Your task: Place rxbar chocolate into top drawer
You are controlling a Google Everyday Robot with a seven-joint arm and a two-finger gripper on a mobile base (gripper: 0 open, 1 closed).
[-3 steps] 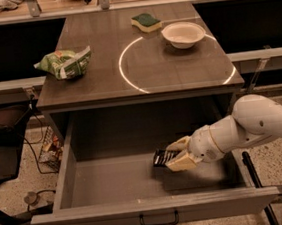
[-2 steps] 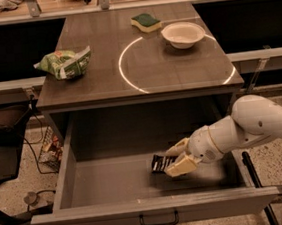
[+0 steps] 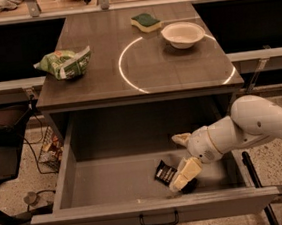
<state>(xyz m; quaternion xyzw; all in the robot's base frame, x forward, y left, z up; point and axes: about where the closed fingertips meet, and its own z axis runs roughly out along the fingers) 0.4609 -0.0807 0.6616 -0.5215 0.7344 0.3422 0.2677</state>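
Shows top drawer (image 3: 92, 217) pulled open beneath table (image 3: 177, 75), black handle (image 3: 159, 219) on front panel. Shows gripper (image 3: 175, 162) inside drawer at right front, 2 cream fingers (image 3: 185, 173) spread apart, pinching nothing. Locates rxbar chocolate (image 3: 164, 172) on drawer floor, tilted, against lower finger. Shows on tabletop 1 snack bag (image 3: 65, 63) at left, 1 sponge (image 3: 146, 21) at rear, 1 white bowl (image 3: 182, 33) beside sponge.

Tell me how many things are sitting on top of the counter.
3. The snack bag lies at the left edge, the sponge at the back, the bowl just right of it. Nothing seems hidden. The gripper is down in the top drawer by the rxbar chocolate.
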